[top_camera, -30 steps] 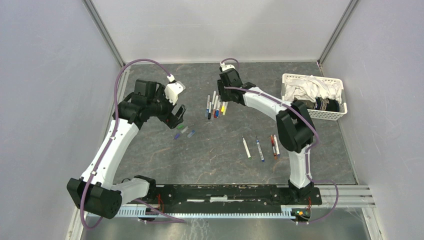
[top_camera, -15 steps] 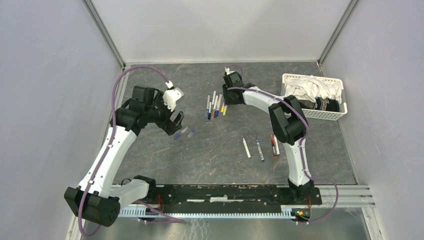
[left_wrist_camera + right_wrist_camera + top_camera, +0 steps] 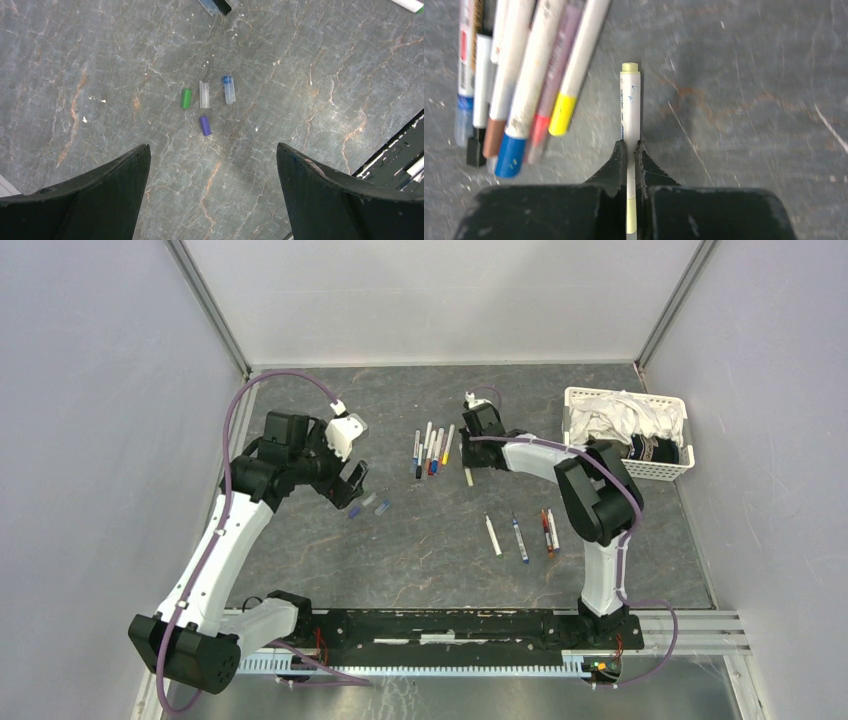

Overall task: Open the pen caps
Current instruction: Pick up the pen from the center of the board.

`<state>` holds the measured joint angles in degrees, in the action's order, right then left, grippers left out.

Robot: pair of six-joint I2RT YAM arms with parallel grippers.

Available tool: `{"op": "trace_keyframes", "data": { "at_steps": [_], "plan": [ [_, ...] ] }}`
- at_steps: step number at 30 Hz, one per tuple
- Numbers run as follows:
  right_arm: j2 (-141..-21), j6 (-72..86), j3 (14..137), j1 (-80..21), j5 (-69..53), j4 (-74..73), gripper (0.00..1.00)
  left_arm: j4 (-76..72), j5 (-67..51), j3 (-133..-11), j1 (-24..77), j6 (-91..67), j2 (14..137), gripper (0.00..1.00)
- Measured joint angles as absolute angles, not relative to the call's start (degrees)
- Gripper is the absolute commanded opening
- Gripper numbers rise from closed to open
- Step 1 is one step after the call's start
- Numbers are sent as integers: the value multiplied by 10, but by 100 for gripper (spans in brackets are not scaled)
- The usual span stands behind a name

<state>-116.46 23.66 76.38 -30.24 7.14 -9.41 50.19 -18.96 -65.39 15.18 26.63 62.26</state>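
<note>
Four caps [image 3: 203,94] off near table's left edge; right pincer [image 3: 629,150] clamps yellow pen [image 3: 630,100]; left pincer [image 3: 212,146] wide, empty; several pens [image 3: 430,448] pending.

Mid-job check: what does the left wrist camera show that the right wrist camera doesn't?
Only the left wrist: a green cap, a whitish cap, a blue-ended cap and a purple cap lying loose, with the left end effector open above them. Only the right wrist: the right end effector shut on a white pen with a pale yellow end, beside a cluster of pens. Both: the grey veined tabletop.
</note>
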Motion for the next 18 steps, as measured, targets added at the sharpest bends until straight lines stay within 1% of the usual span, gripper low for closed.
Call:
{"op": "trace_keyframes", "data": {
  "at_steps": [5,11,15,18],
  "plan": [
    [-1086,260,672,-302,51,-77,0,470,-192,-647,152,255,610,100],
    [-920,328,560,-316,3,22,0,419,-223,-627,152,206,604,100],
    [-813,380,504,-369,3,127,0,373,-274,-606,152,149,611,100],
    [-774,407,478,-424,27,182,0,333,-316,-580,152,108,611,100]
  ]
}}
